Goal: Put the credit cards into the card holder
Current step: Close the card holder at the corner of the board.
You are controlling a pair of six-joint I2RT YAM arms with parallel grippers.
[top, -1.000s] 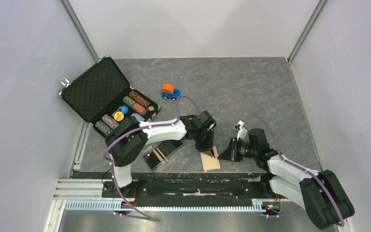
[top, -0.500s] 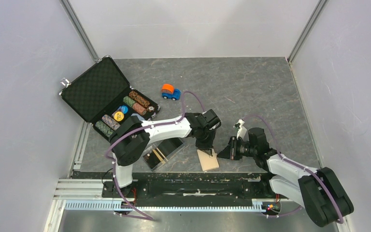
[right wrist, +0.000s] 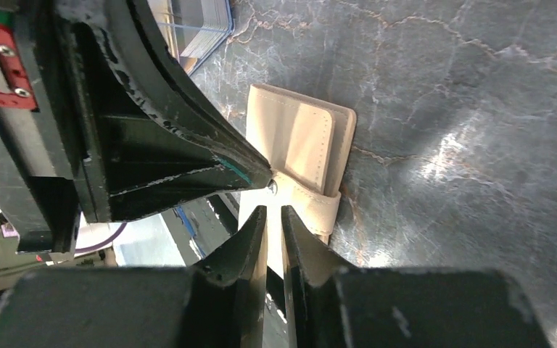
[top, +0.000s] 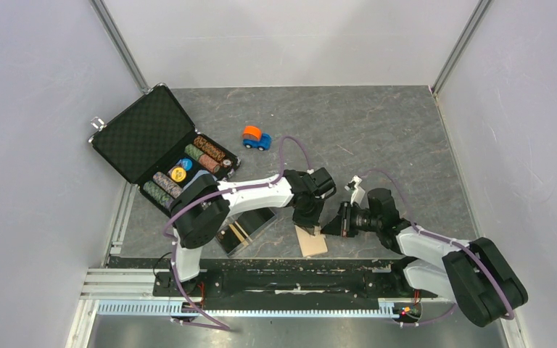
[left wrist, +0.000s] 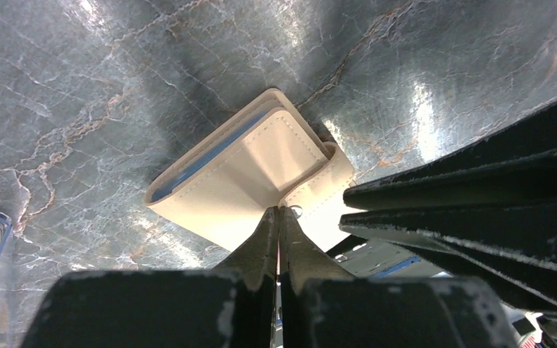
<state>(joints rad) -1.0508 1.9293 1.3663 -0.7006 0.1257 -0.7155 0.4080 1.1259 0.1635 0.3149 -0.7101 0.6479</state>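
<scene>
The card holder (top: 313, 242) lies folded on the table (top: 377, 130) near the front edge, with the edge of a blue card (left wrist: 201, 164) showing inside. The left gripper (left wrist: 278, 214), jaws together, has its tip at the snap strap (right wrist: 306, 194). The right gripper (right wrist: 272, 212), jaws a sliver apart, meets the strap too; I cannot tell whether it pinches it. A clear box (top: 245, 229) sits just to the left.

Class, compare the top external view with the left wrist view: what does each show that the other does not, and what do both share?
Only the top external view: the open chip briefcase, its poker chips and the toy car. Only the left wrist view: a blue card edge tucked inside the card holder, close to the shut left fingers. Both: the card holder lying on the grey table.
</scene>
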